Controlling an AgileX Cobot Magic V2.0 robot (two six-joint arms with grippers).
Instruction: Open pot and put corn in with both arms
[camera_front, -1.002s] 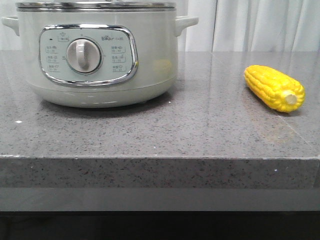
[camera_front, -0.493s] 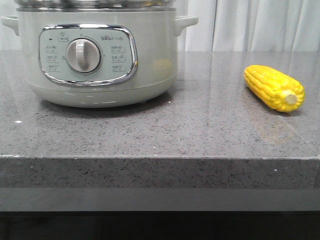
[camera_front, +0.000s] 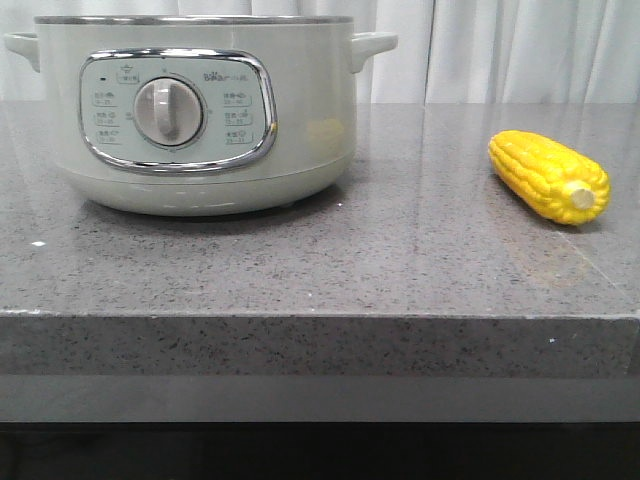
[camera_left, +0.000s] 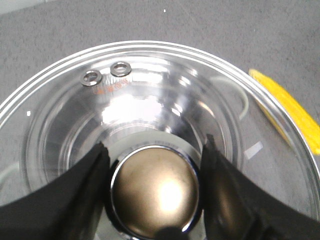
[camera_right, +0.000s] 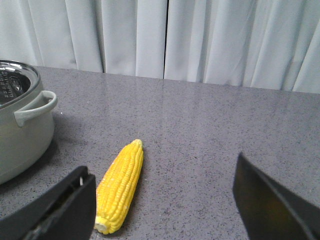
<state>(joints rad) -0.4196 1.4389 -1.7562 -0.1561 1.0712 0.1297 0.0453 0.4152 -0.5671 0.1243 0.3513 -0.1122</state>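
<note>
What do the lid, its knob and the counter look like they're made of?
Lid: clear glass, apparently; the pot shows through it. Knob: polished metal-looking cap with a bright highlight, held by the left gripper. Counter: speckled grey stone or composite, glossy enough to reflect.

Glossy pot (camera_front: 300, 110) – clear glass lid (camera_left: 165, 90) – speckled stone table (camera_front: 400, 260).

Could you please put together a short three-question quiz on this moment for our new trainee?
1. True or false: the corn already lies inside the pot.
2. What does the left gripper grip? A) a pot handle B) the lid knob C) the corn
3. Fill in: the right gripper is ____ above the counter.

Key: 1 false; 2 B; 3 open.
</note>
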